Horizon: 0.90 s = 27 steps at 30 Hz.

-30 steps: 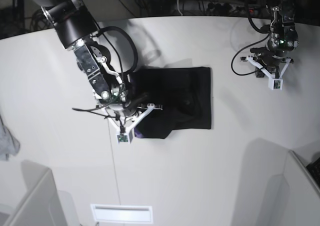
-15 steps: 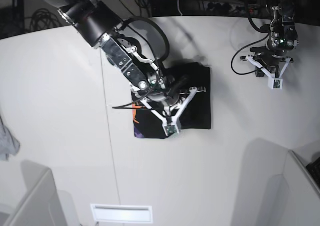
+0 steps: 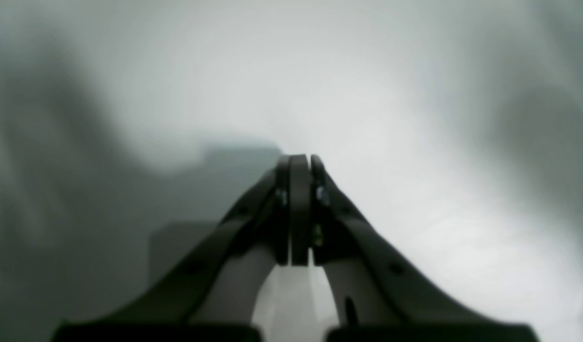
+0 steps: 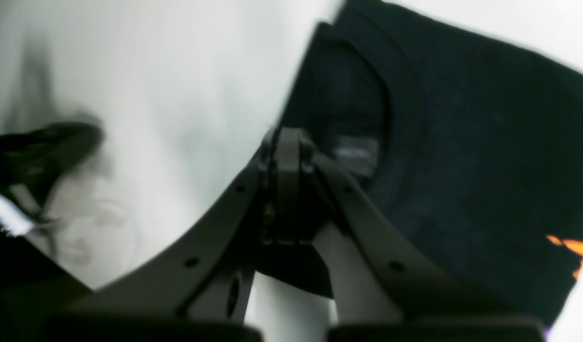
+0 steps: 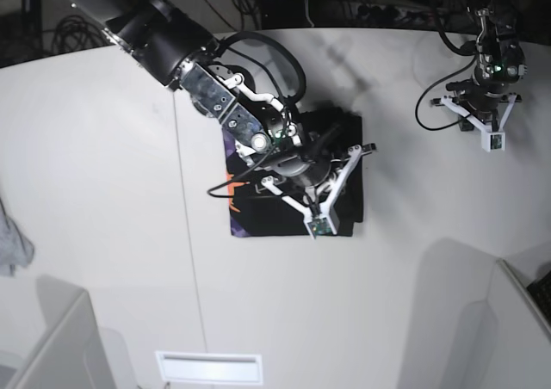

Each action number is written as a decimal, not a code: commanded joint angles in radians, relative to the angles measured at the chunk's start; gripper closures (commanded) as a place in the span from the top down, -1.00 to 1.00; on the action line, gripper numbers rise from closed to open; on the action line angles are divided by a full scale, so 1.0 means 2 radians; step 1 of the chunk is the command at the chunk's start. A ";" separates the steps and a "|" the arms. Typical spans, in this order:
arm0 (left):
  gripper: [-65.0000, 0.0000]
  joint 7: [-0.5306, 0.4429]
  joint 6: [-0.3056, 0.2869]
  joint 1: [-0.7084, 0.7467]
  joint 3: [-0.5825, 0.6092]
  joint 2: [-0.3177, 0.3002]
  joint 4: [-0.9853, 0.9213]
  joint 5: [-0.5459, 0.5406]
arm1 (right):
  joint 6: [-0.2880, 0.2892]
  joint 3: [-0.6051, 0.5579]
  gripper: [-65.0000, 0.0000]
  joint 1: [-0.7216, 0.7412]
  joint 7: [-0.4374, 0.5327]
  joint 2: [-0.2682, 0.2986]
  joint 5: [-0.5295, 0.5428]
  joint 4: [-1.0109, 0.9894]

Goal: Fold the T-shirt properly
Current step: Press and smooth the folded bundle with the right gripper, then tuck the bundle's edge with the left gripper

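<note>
Black shirt with a bright print on a white table

The T-shirt (image 5: 284,208) is plain black, with an orange-and-purple print at its left edge and a small grey neck label (image 4: 355,154) inside the collar. The table (image 5: 103,191) is off-white. The right gripper (image 4: 286,142) and left gripper (image 3: 298,164) are dark grey to black, on white frames. A grey cloth (image 5: 13,247) lies at the far left edge.
</note>
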 commanded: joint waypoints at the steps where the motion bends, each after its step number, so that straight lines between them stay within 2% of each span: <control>1: -1.00 -0.010 -0.004 -0.003 -0.001 -0.005 0.022 -0.005 | 0.000 0.012 -1.00 0.005 0.013 0.001 -0.005 0.011; 4: -1.00 -0.010 -0.004 0.002 0.000 0.000 0.051 -0.005 | 0.000 0.046 -1.00 -0.012 0.014 0.015 -0.005 0.016; 7: -1.00 -0.010 -0.022 -0.001 -0.006 0.032 0.088 -0.021 | 0.000 0.073 -1.00 -0.039 0.015 0.038 -0.005 0.043; 11: -1.00 -0.010 -0.060 -0.002 -0.006 0.051 0.111 -0.084 | 0.000 0.103 -1.00 -0.071 0.015 0.072 -0.005 0.087; 16: -0.99 -0.008 -0.062 -0.012 0.000 0.056 0.109 -0.157 | 0.000 0.146 -1.00 -0.114 0.015 0.109 -0.005 0.124; 20: 0.22 -0.008 -0.062 -0.026 0.001 0.058 0.103 -0.169 | 0.001 0.199 -1.00 -0.153 0.022 0.125 -0.003 0.138; 23: 0.89 -0.008 -0.062 -0.043 0.028 0.064 0.083 -0.168 | 0.003 0.234 -1.00 -0.181 0.043 0.126 -0.003 0.139; 24: 1.00 -0.008 -0.062 -0.050 0.039 0.064 0.073 -0.168 | 0.004 0.242 -1.00 -0.190 0.047 0.126 -0.003 0.139; 27: 1.00 -0.008 -0.062 -0.071 0.065 0.067 0.030 -0.168 | 0.034 0.251 -1.00 -0.203 0.050 0.126 -0.004 0.139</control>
